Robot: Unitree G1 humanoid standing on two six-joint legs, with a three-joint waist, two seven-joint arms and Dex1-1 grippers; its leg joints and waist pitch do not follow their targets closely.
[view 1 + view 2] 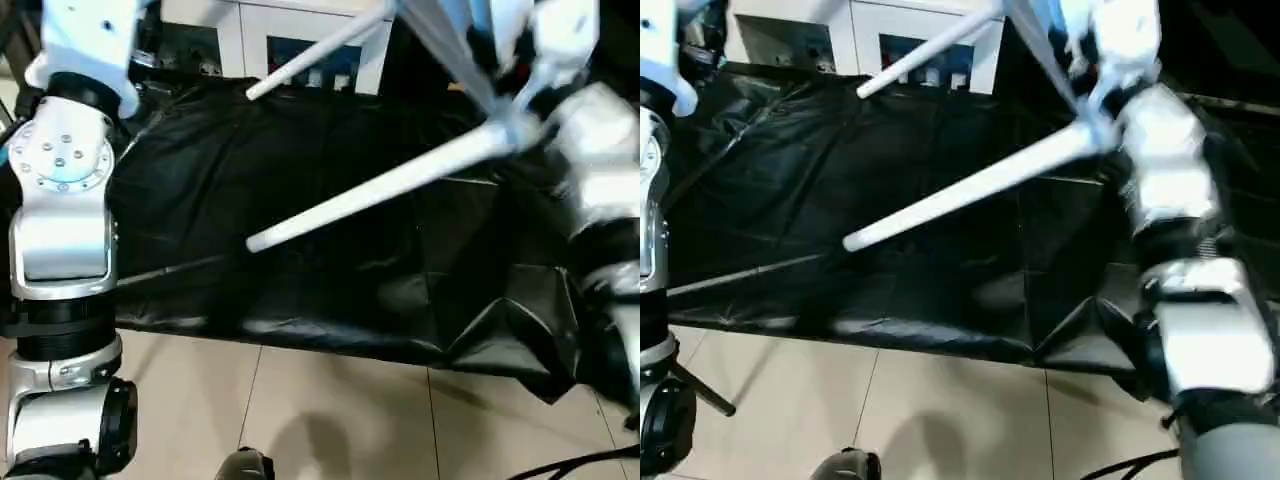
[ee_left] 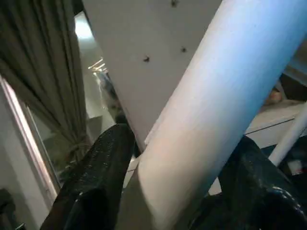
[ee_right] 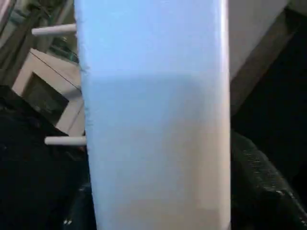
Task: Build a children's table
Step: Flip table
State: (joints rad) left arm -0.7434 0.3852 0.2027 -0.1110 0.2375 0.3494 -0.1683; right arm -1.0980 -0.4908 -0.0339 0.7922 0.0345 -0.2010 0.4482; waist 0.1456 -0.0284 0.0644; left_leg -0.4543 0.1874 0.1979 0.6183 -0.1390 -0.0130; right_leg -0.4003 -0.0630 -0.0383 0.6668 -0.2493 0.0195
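The children's table is held up in the air over the black work table. Two of its white tapered legs point left: the lower leg (image 1: 380, 185) and the upper leg (image 1: 310, 55). Its top (image 1: 445, 45) slants across the upper right. In the left wrist view my left gripper (image 2: 177, 182) is closed around a thick white leg (image 2: 216, 105), with one black finger (image 2: 96, 177) on each side. In the right wrist view my right gripper (image 3: 158, 206) is close to a broad white part of the table (image 3: 153, 120), with a black finger (image 3: 268, 191) against its side. Two other legs (image 3: 64, 140) stick out beyond it.
The work table (image 1: 300, 280) under its crumpled black cover fills the middle, and its front edge hangs over the tiled floor (image 1: 330, 410). A white glass-door cabinet (image 1: 290, 40) stands behind it. My silver left arm (image 1: 65, 200) rises at the left, and my right forearm (image 1: 1170, 180) at the right.
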